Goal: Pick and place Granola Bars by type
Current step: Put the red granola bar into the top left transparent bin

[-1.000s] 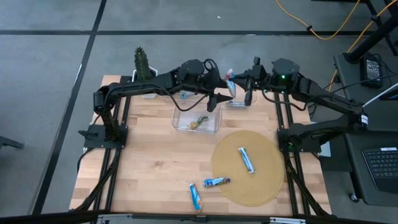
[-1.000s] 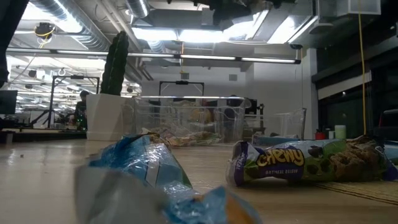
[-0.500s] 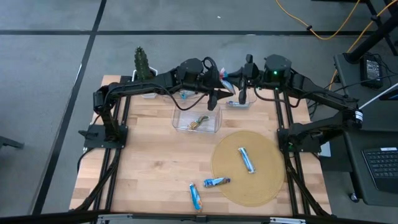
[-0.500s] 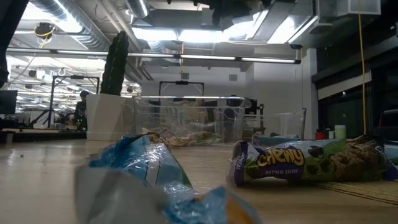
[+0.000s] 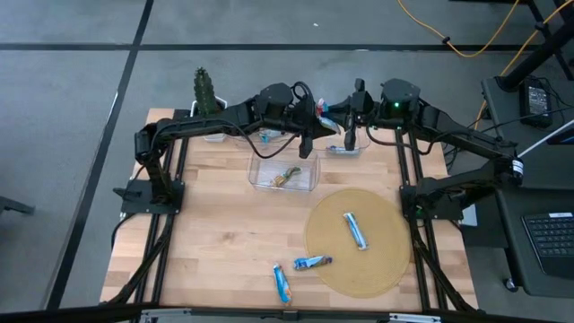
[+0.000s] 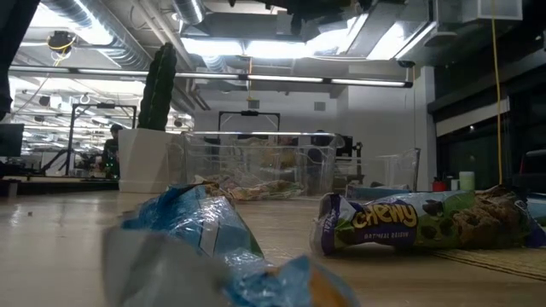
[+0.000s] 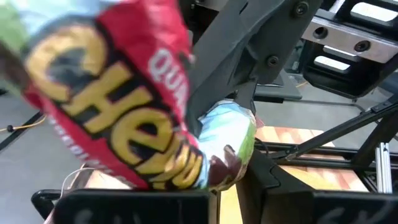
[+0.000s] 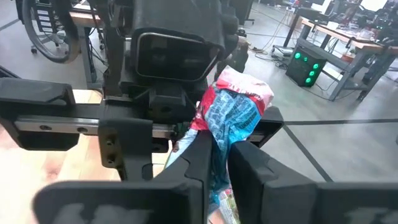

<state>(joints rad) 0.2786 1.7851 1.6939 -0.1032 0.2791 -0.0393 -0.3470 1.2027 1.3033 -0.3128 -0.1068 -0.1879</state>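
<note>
Table [image 5: 215,233] rear edge | both tools pinch red bar [image 8: 233,115] midair: L tool [image 5: 316,135], R tool [image 5: 345,135] | front holds bars.

Both arms are dark, almost black, and made of long straight links with round, thick joints. The left arm [image 5: 215,121] has black cables looping over its wrist block. The right arm [image 5: 448,135] has a small green light on the round housing near its wrist. The left gripper [image 5: 309,135] and the right gripper [image 8: 214,162] have flat black fingers on a dark rail with small screws.
</note>
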